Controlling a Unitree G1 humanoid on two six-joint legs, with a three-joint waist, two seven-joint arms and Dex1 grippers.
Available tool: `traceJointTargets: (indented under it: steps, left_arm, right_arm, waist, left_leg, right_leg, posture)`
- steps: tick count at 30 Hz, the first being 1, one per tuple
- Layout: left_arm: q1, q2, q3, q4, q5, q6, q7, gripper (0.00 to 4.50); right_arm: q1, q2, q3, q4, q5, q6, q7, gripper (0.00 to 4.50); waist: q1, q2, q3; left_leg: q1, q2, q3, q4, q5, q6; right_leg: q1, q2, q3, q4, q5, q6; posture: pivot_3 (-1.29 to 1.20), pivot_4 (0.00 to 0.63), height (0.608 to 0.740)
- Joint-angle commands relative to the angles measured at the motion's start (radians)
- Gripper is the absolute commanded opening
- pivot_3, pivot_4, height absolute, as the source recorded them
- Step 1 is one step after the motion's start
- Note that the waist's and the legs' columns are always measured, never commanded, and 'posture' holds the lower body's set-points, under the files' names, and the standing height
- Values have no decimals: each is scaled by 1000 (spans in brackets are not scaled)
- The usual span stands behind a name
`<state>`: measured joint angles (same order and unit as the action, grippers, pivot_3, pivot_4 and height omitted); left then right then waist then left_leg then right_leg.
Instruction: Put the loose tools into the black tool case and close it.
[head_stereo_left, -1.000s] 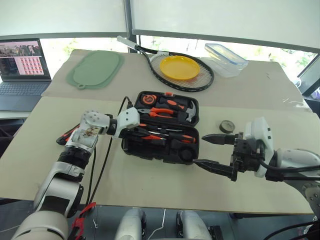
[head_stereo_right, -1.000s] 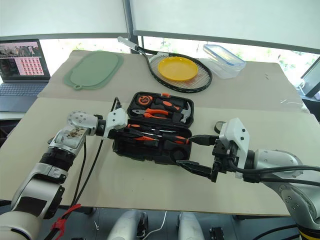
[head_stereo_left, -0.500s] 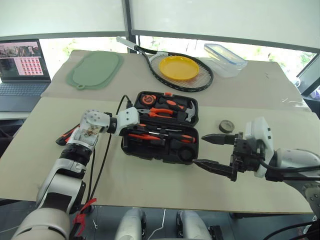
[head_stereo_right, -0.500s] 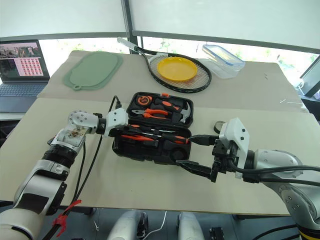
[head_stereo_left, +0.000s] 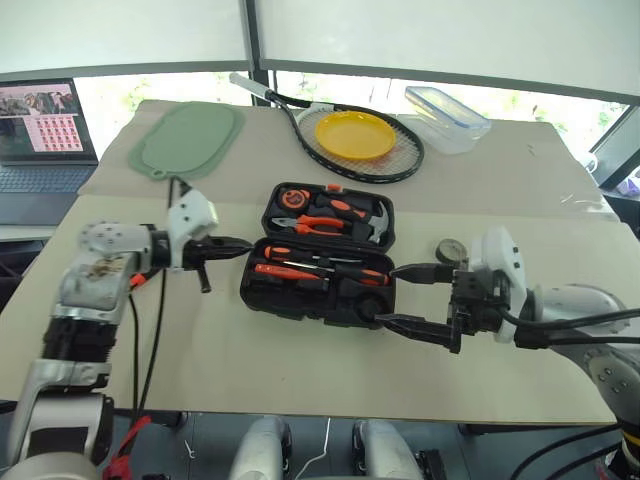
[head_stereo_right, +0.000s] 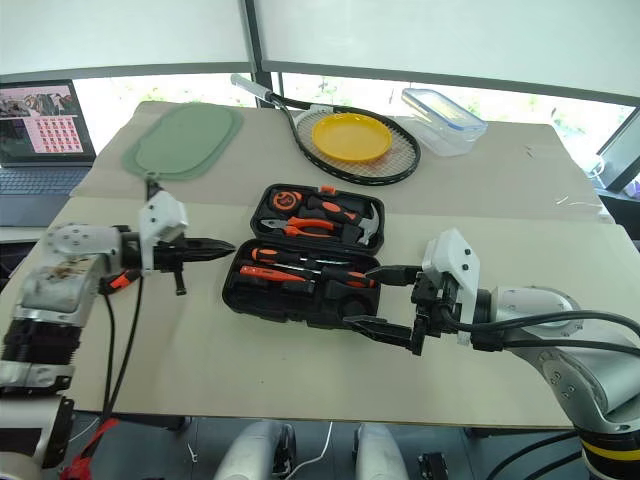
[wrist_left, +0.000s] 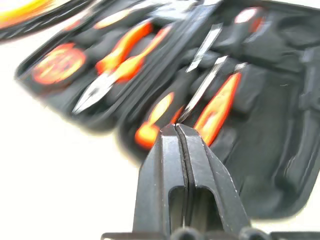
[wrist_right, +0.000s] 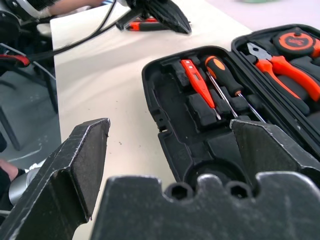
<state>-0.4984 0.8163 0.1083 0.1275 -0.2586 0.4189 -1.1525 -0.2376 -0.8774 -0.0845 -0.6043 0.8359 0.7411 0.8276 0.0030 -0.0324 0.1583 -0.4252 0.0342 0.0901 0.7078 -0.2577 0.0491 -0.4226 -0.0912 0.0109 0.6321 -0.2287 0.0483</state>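
L tool (head_stereo_left: 236, 248) hangs over bare counter (head_stereo_left: 300, 365) just L of the black tool case (head_stereo_left: 322, 262), fingers pressed together, holding nothing. Case lies open at counter centre: far half has tape measure (head_stereo_left: 292, 200), pliers (head_stereo_left: 318, 224), hammer (head_stereo_left: 375, 222); near half has orange tester (head_stereo_left: 276, 270) & two screwdrivers (head_stereo_left: 335, 267), w/ empty recesses toward R end. R tool (head_stereo_left: 398, 296) gapes wide at case's R end, empty. Open counter in front of the case.
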Motion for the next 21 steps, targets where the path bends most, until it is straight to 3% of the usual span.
traceJointTargets:
  steps: [1, 5, 8, 12, 16, 21]
  left_arm:
    - [163, 94, 209, -71, -40, 70, 63, 1942]
    - [536, 126, 556, -73, -44, 51, 61, 3286]
    - [669, 119, 653, -68, -51, 28, 58, 4335]
    - [697, 137, 674, -78, -72, 44, 73, 4436]
    - [632, 202, 605, -62, -77, 67, 67, 4436]
    - [400, 341, 334, 74, -12, 95, 18, 4436]
  right_arm:
    - [-72, 1, -7, 8, -7, -34, 37, 4500]
    - [-171, 4, 3, 60, 20, -15, 84, 4500]
    - [-191, 2, 19, 73, 12, -21, 119, 4500]
    - [-204, 10, 46, 89, -10, -29, 151, 4500]
    - [-213, 18, 62, 102, -26, -35, 166, 4500]
    - [-204, 23, 55, 69, -11, -17, 170, 4500]
  waist:
    - [-10, 0, 0]
    - [-33, 0, 0]
    - [-17, -2, 1]
    - [18, -2, 0]
    - [20, -4, -1]
    - [15, -4, -1]
  left_leg:
    - [0, 0, 0, 0, 0, 0]
    - [4, 2, 5, -8, 0, -1]
    - [5, 2, 4, -11, 1, -3]
    - [8, 1, 0, -11, 2, -5]
    - [9, 0, 1, -12, -2, -12]
    - [9, 0, 2, -13, 3, -5]
  right_leg:
    - [0, 0, 0, 0, 0, 0]
    - [-2, -2, 1, -2, 0, -2]
    - [-2, -3, -2, -2, -1, -4]
    - [-1, -7, -8, -2, -2, -7]
    - [-1, -15, -15, -2, -4, -13]
    - [1, -17, -24, 0, 0, -10]
  posture:
    - [0, 150, 738]
    - [0, 150, 738]
    - [0, 150, 738]
    - [0, 150, 738]
    - [0, 150, 738]
    - [0, 150, 738]
